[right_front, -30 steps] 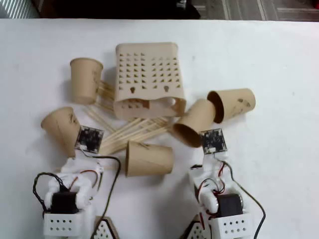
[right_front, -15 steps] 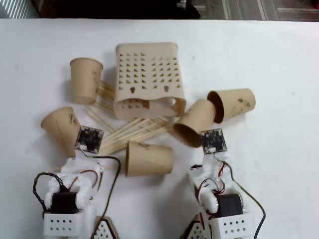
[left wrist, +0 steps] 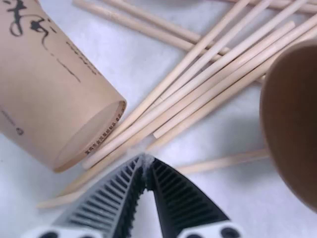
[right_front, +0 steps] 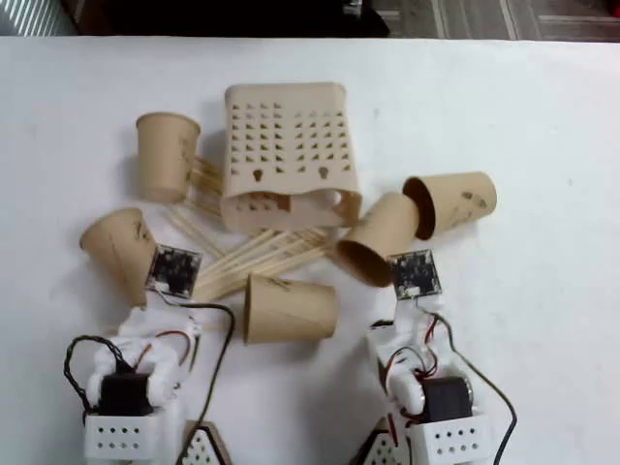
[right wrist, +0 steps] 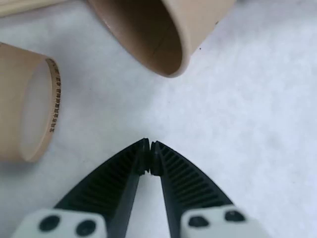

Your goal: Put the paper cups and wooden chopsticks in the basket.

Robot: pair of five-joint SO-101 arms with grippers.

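Several tan paper cups lie on their sides on the white table around a perforated beige basket (right_front: 288,155). A fan of wooden chopsticks (right_front: 257,257) spreads just in front of the basket. My left gripper (left wrist: 147,161) is shut and holds nothing; its tips hover over the near ends of the chopsticks (left wrist: 213,74), between one cup's base (left wrist: 49,94) and another cup's mouth (left wrist: 292,114). My right gripper (right wrist: 149,146) is also shut and holds nothing, above bare table just short of a cup's open mouth (right wrist: 153,29), with a cup's base (right wrist: 25,104) off to one side.
Both arms sit at the near edge, the left arm (right_front: 131,378) and the right arm (right_front: 431,387), with cables trailing between them. Two cups (right_front: 378,237) (right_front: 450,203) lie nested end to end right of the basket. Open table lies far right and behind the basket.
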